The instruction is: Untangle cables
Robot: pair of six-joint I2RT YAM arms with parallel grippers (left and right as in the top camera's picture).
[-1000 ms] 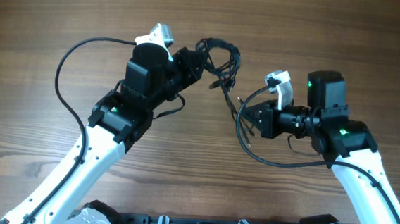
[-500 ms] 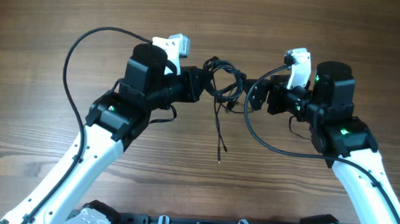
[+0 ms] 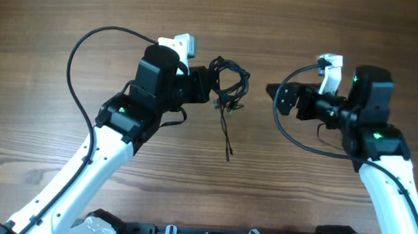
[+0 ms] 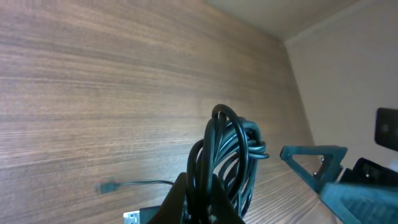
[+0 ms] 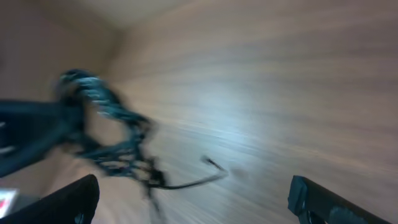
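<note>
The left fingers (image 3: 209,87) are pressed together on the cables (image 3: 230,82), pinching one side of a knotted black bundle and holding it up above the desk (image 3: 53,18). In the left wrist view the same fingers (image 4: 199,202) grip the bottom of the bundle (image 4: 227,149), whose loops stand up in a tight upright coil.

One loose strand (image 3: 227,133) drops out of the knot toward the near edge of the desk. Its small plug end (image 4: 107,186) sits low by the wood, though I cannot tell whether it actually touches.

The right fingers (image 3: 275,93) are spread wide and hold nothing. They point at the bundle from the right with a clear gap of bare desk between them. In the right wrist view, which is blurred, one fingertip (image 5: 323,202) shows at each lower corner, and the cables (image 5: 118,146) hang well off to the left with the stray strand trailing out.

Further back, a thicker black cord (image 3: 73,56) arcs out from the left arm, and another (image 3: 289,137) loops below the right wrist.
</note>
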